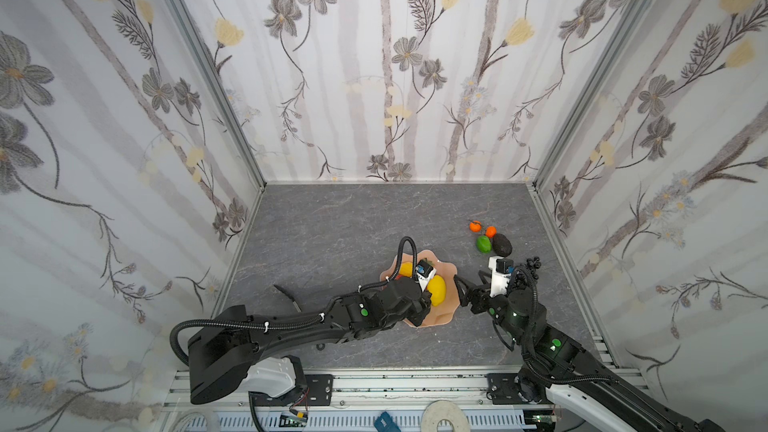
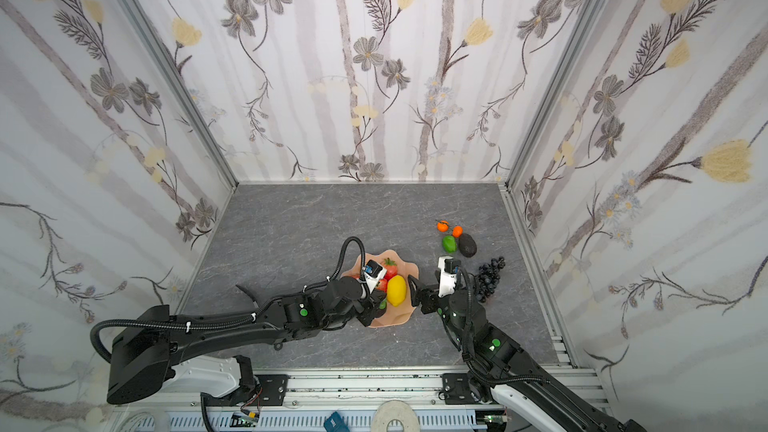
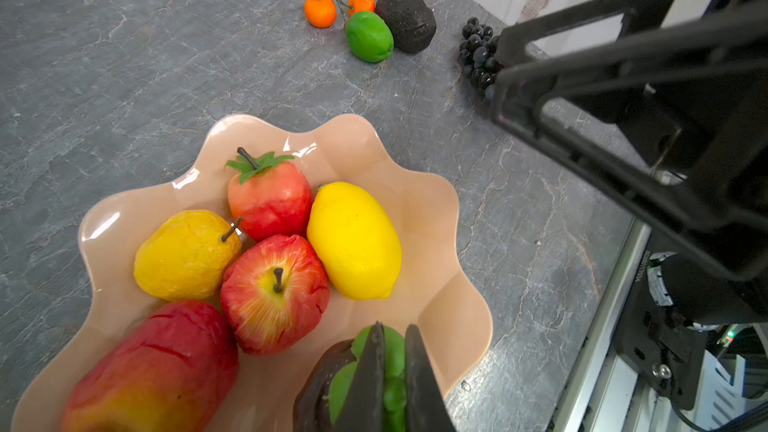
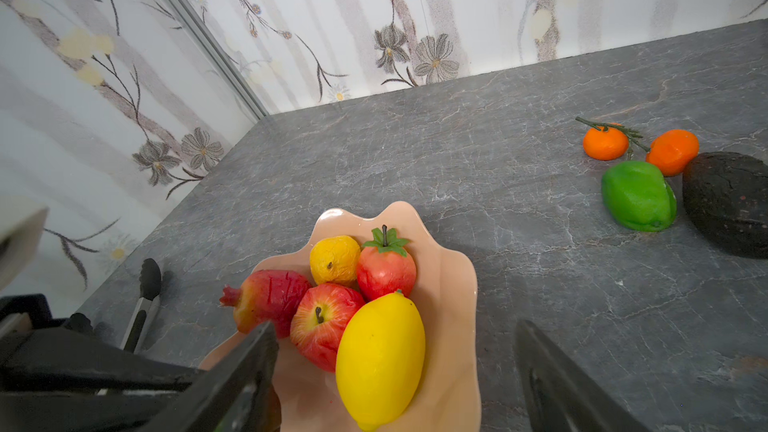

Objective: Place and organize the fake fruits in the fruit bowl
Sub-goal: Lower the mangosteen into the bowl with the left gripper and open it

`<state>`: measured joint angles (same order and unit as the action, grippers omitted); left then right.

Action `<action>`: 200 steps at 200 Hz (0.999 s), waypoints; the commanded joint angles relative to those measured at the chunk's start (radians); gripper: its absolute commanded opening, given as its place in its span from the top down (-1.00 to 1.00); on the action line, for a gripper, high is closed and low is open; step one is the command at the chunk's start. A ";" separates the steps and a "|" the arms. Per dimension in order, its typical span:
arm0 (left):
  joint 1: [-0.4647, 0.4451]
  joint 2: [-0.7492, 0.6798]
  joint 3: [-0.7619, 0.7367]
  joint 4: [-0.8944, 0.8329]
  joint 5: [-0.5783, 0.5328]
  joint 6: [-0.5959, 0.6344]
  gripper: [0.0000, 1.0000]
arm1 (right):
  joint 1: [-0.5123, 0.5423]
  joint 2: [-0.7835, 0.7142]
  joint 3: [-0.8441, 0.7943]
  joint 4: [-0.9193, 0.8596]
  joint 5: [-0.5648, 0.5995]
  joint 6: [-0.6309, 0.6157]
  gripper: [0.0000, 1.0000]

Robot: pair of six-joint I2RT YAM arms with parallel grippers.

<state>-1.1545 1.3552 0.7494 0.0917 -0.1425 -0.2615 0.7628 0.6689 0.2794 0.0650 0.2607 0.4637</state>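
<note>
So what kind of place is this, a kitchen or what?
Probably a staged robot test cell, not a real kitchen: flowered wallpaper panels on an aluminium frame, two robot arms mounted on a rail, and plastic fruits in a fruit bowl on a stone-look tabletop.

Both top views look steeply down from high above the near edge of the table (image 1: pixel 332 222). They sit side by side and face the same way, so they share almost everything: the whole grey top and the papered walls (image 1: pixel 374 76), all small and far off. The left wrist camera sits close over the bowl (image 3: pixel 432 218), looking past its claw (image 3: pixel 394 328) across the table toward the lime (image 3: pixel 369 36) and the avocado (image 3: pixel 407 22). The right wrist camera sits low beside the bowl, looking through its claw (image 4: pixel 397 326) toward a far corner where two walls meet. Both wrist views share the bowl, lime and avocado.
</note>
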 commanded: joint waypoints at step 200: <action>0.045 0.050 -0.178 0.345 -0.102 0.035 0.69 | -0.029 -0.001 0.087 -0.121 0.079 0.084 -0.77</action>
<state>-1.1114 1.4216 0.5777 0.4000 -0.2253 -0.2199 0.7460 0.6464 0.3397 -0.0109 0.2996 0.5236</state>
